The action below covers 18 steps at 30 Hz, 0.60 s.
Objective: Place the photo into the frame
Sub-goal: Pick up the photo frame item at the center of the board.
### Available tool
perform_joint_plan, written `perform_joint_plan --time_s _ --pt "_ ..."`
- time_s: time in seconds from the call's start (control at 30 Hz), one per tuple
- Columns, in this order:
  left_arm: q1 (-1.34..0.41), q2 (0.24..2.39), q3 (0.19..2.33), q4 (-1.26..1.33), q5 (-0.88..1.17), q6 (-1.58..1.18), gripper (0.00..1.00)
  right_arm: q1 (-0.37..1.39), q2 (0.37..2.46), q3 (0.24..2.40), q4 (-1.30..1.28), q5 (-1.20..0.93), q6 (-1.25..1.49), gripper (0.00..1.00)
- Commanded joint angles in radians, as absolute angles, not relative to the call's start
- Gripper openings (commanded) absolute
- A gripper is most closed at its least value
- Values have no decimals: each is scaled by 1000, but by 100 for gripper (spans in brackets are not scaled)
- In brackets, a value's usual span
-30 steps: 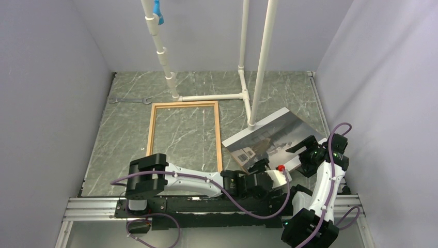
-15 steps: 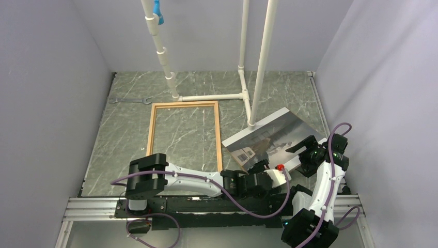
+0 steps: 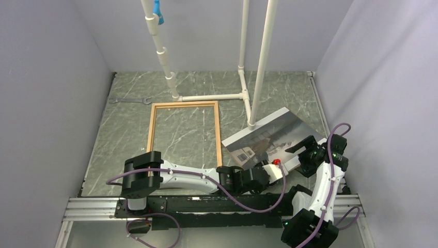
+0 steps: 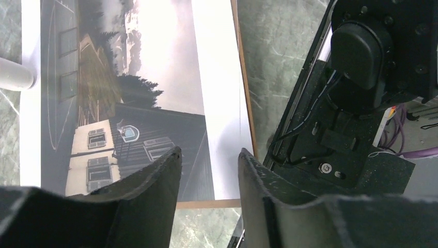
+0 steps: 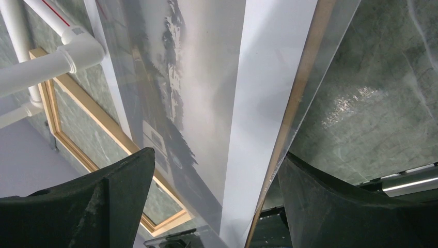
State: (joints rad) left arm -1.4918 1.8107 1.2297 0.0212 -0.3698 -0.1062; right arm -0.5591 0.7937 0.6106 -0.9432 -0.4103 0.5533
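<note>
photo (image 3: 268,135) | face up, long axis near-left to far-right | left gripper (image 4: 210,152) parted | right gripper (image 5: 216,155) parted

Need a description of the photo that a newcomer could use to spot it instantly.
Find the white pipe structure at the back of the green marbled table. At the foot of its nearest upright, on the right, the photo sits skewed. It is the only printed sheet: dark landscape, pale house, white border, unlike the empty wooden frame left of it.

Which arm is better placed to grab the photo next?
Probably right: the right gripper is open with an edge of the photo between its fingers. The left gripper, open too, sits over its near corner.
</note>
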Motion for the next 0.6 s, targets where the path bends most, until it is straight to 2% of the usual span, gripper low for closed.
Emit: perform_joint_plan --time_s 0.0,0.17,0.37,0.57 --pt "-1449 1768 1219 45 -380 -107 44 -549 773 613 -871 -490 559 89" --pt "-1440 1776 1241 9 -410 -88 24 -549 776 615 -874 -488 552 89" --pt "-1416 1729 1203 46 -331 -70 23 -549 765 634 -883 -520 541 92" --pt "-1415 1722 1220 34 -298 -57 8 -550 747 662 -888 -597 546 97"
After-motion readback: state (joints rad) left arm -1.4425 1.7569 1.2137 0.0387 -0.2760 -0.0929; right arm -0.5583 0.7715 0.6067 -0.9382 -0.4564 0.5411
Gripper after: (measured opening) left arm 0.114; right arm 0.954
